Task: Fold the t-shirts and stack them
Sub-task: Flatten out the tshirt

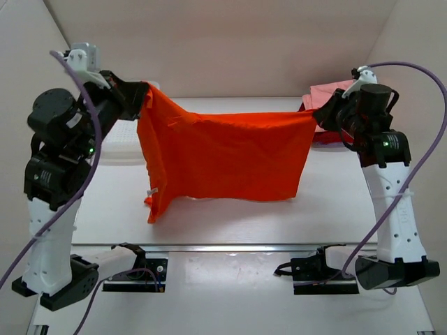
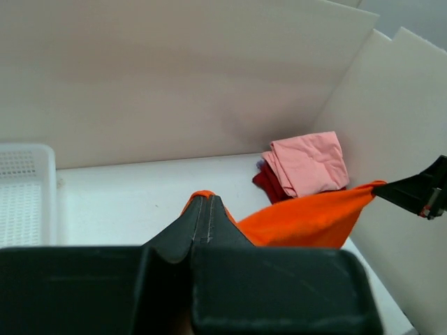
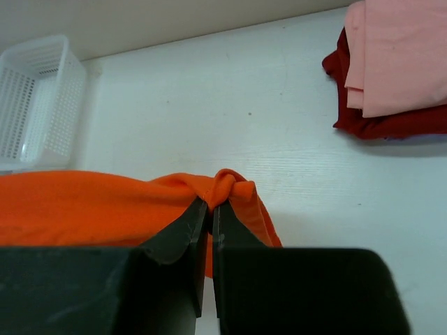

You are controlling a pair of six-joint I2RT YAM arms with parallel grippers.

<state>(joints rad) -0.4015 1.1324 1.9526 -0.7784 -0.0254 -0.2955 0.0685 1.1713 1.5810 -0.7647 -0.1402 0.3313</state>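
The pink t-shirt (image 3: 391,56) lies folded on the dark red t-shirt (image 3: 380,124). The orange t-shirt (image 1: 223,153) hangs unfolded above the desk (image 1: 209,220), its top corners pinched by the left hand (image 1: 143,98) and the right hand (image 1: 314,115).

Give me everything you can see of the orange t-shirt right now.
The orange t-shirt is plain bright orange soft cloth, unfolded and stretched like a curtain between the arms above the table. The left gripper is shut on one top corner, the right gripper on the other, bunching the cloth there. The top edge sags slightly; the body hangs wrinkled, longer on the left, where a small white tag shows. Whether its lower edge touches the table is unclear.
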